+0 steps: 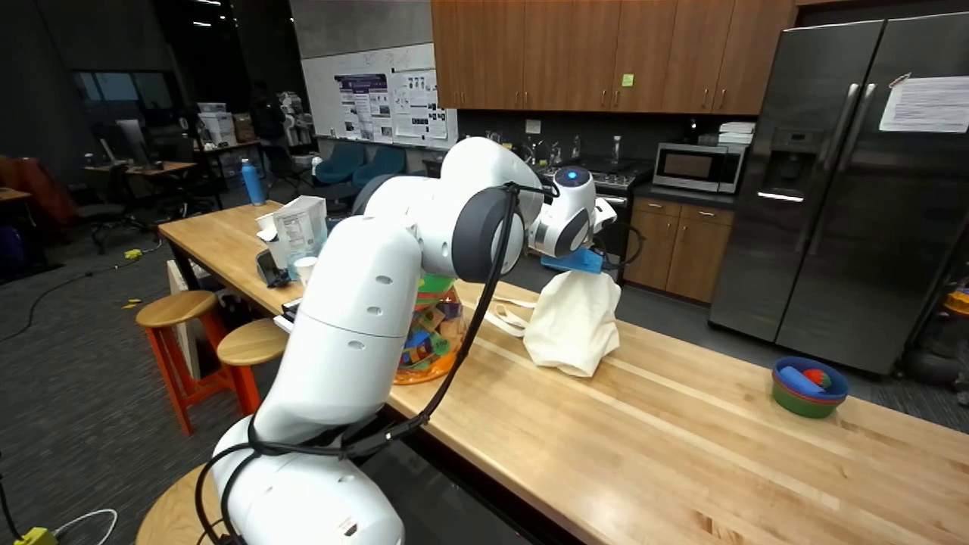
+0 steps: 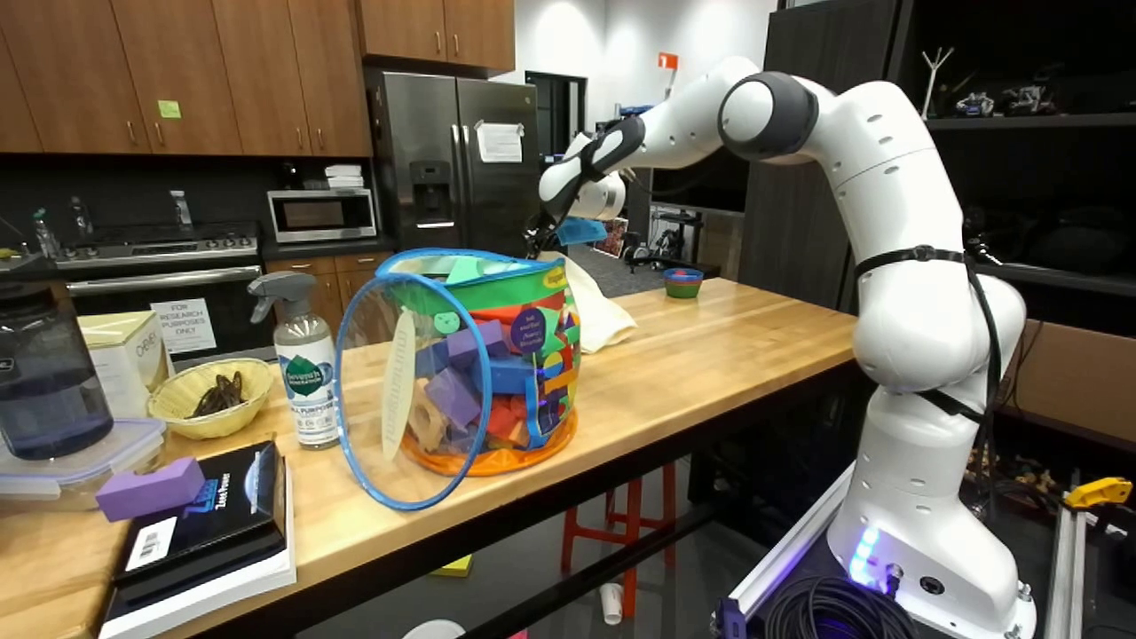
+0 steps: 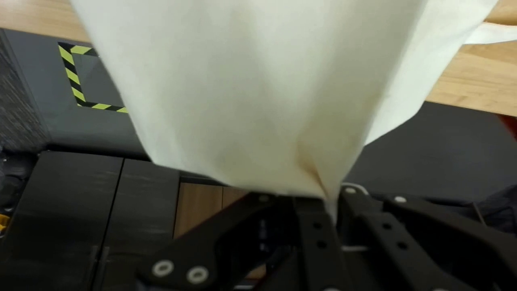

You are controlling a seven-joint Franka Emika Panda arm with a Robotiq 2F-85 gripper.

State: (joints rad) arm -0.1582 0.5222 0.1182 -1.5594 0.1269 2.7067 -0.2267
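A cream cloth bag hangs from my gripper over the wooden table, its lower end at or close to the tabletop. Its straps lie to one side. The bag also shows in an exterior view, partly hidden behind a toy container. In the wrist view my gripper is shut on a pinched fold of the bag, which fills the upper middle. A blue piece sits at the wrist, just above the bag; it also shows in an exterior view. The fingertips are hard to see in both exterior views.
A round mesh toy container with coloured blocks stands near the bag. Stacked bowls holding a red and a blue item stand farther along the table. A spray bottle, basket and books with a purple block stand at one end.
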